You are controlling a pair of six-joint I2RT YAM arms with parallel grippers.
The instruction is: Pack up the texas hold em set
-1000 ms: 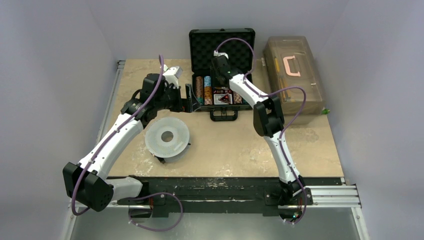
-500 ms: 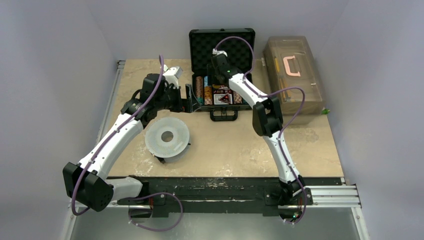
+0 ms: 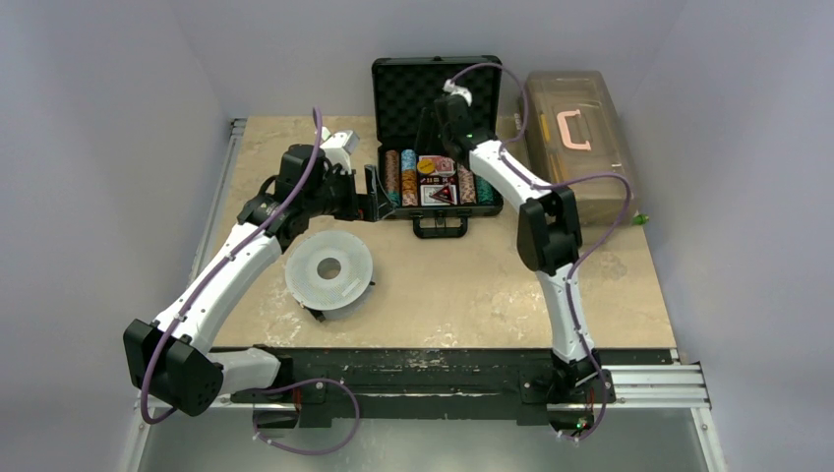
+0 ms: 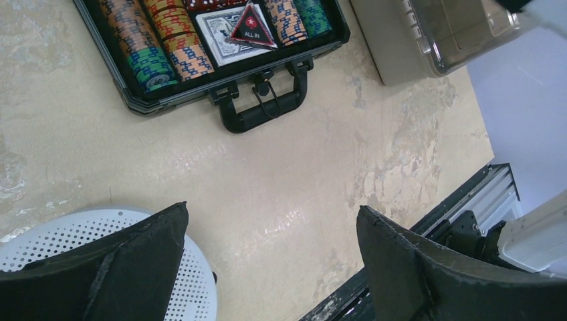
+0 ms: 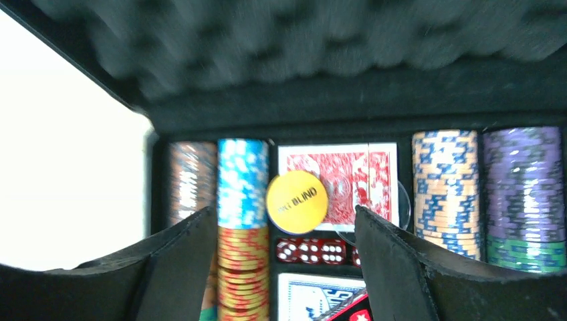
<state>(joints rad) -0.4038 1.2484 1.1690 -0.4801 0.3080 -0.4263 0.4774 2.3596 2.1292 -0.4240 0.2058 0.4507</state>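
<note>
On the bench, the black briefcase is sitting far-centre with its lid standing open and chips, decks and a yellow button lying inside, while the right tool above it and the left tool are gaping empty, likely leaving only the closing.

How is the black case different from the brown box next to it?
The black case is open, its foam lid standing up; the brown box is shut. The case is solid black, the box see-through. The case's handle is black; the box's handle is pink. Both have one handle and sit at the far edge of the table.
</note>
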